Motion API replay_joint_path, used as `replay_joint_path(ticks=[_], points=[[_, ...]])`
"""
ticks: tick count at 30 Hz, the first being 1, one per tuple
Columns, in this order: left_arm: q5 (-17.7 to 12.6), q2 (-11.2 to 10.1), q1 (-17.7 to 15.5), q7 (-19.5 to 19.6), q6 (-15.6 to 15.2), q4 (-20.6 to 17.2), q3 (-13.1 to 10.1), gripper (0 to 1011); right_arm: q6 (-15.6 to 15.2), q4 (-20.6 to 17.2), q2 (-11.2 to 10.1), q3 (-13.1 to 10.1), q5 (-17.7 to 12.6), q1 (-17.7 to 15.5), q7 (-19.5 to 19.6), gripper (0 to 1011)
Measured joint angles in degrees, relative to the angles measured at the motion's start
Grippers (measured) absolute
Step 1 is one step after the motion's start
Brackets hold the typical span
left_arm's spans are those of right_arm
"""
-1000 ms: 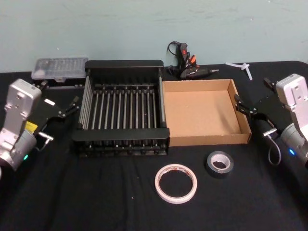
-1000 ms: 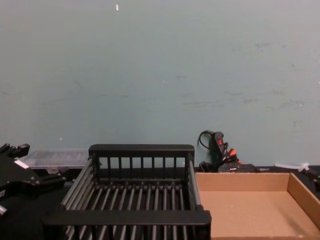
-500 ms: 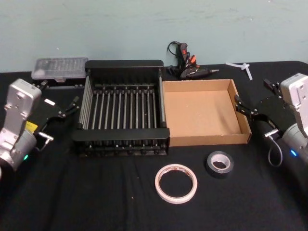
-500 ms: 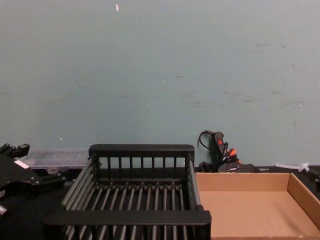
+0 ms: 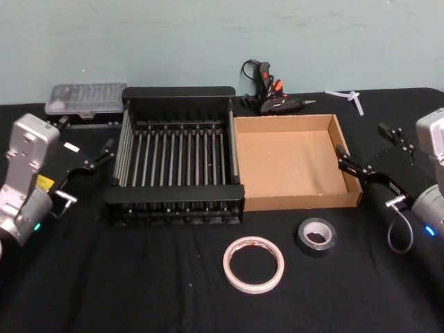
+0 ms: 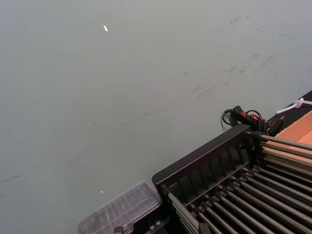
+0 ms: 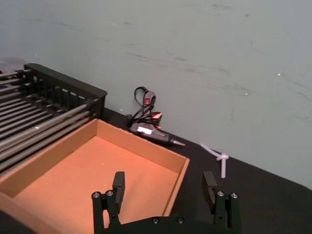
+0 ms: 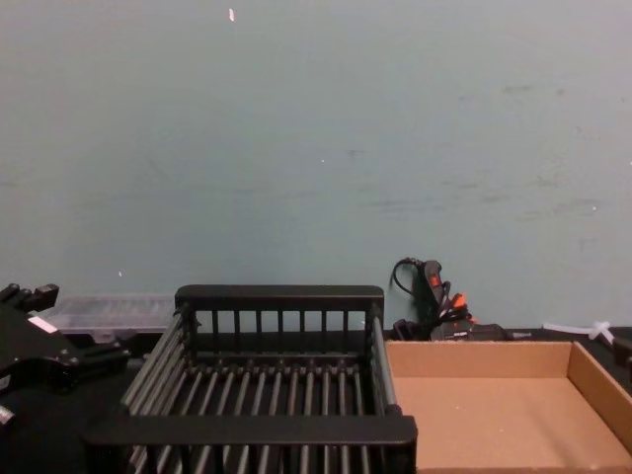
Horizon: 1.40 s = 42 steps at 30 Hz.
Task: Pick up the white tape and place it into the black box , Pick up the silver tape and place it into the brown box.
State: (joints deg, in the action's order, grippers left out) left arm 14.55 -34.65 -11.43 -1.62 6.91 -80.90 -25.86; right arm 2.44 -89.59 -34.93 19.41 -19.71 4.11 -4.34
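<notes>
Nothing was done yet: white tape (image 5: pixel 254 264) and silver tape (image 5: pixel 317 235) both lay in front of the brown box (image 5: pixel 298 200), black box (image 5: pixel 173 191) beside it empty, my right gripper (image 7: pixel 163 186) spread, left gripper (image 5: pixel 89 154) idle.

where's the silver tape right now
In the head view the silver tape lies flat on the black table, right of centre, just in front of the brown box and right of the white tape.
</notes>
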Motion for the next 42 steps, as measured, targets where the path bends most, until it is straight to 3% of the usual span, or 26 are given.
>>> replay_joint_path(ticks=[21,31,42], points=[[0.01,0.00,0.00,0.00,0.00,0.00,0.00,1001,-7.93,-12.24,-2.30,-4.58,-3.58,-10.88,-3.07,1002],[0.00,0.00,0.00,0.00,0.00,0.00,0.00,1001,-11.30,-14.31,-2.32,-6.00,-4.11,-14.15,-3.65,1002],[0.00,0.00,0.00,0.00,0.00,0.00,0.00,1001,-14.16,-14.07,-0.55,-6.77,-3.92,-15.64,-4.30,1002]])
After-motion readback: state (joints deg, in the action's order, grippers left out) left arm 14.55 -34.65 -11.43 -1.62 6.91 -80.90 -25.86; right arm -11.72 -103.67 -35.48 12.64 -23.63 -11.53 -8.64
